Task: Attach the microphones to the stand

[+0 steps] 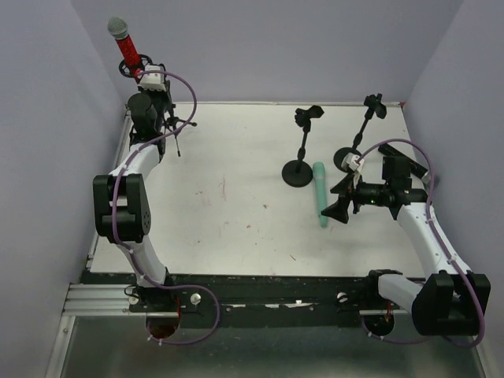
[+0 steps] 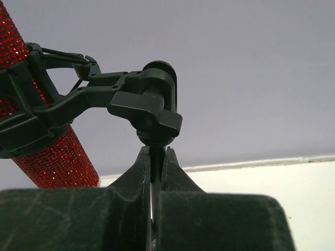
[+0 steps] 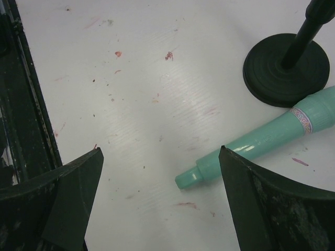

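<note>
The red microphone (image 1: 126,46) with a grey mesh head sits in the clip (image 2: 78,99) of a small stand at the far left; it also shows in the left wrist view (image 2: 49,159). My left gripper (image 1: 150,80) is shut on that stand's thin pole (image 2: 155,162) just under the clip joint. The mint-green microphone (image 1: 320,194) lies flat on the table beside a round-base stand (image 1: 299,173). My right gripper (image 1: 335,198) is open just right of it; in the right wrist view its tail end (image 3: 209,170) lies between the fingers. The black microphone lies at the far right, partly hidden by my right arm.
A second empty stand (image 1: 358,138) with a clip on top stands at the far right, behind my right arm. The round base (image 3: 285,68) lies close to the green microphone. Grey walls close in the table on three sides.
</note>
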